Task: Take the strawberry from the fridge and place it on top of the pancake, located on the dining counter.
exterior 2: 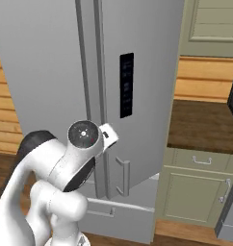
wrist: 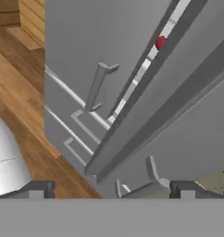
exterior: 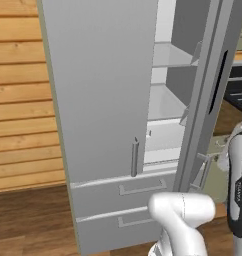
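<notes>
The fridge [exterior: 103, 90] is tall and light grey, its left door shut and its right door [exterior: 208, 75] swung ajar, showing pale shelves [exterior: 165, 102] in the gap. Through that narrow gap, on a shelf inside, the strawberry [wrist: 160, 41] appears as a tiny red lump. My gripper [wrist: 113, 192] is open, both fingertips spread wide, low in front of the right door's edge. The right door's bar handle [wrist: 153, 173] lies close between the fingertips, apart from both. Pancake and dining counter are out of view.
The left door's handle [exterior: 135, 157] and two bottom drawers [exterior: 133, 187] face me. A green cabinet [exterior 2: 195, 192] under a brown wall counter [exterior 2: 205, 125] stands right of the fridge. Wooden wall [exterior: 23, 100] and wood floor [exterior: 28, 220] lie to the left.
</notes>
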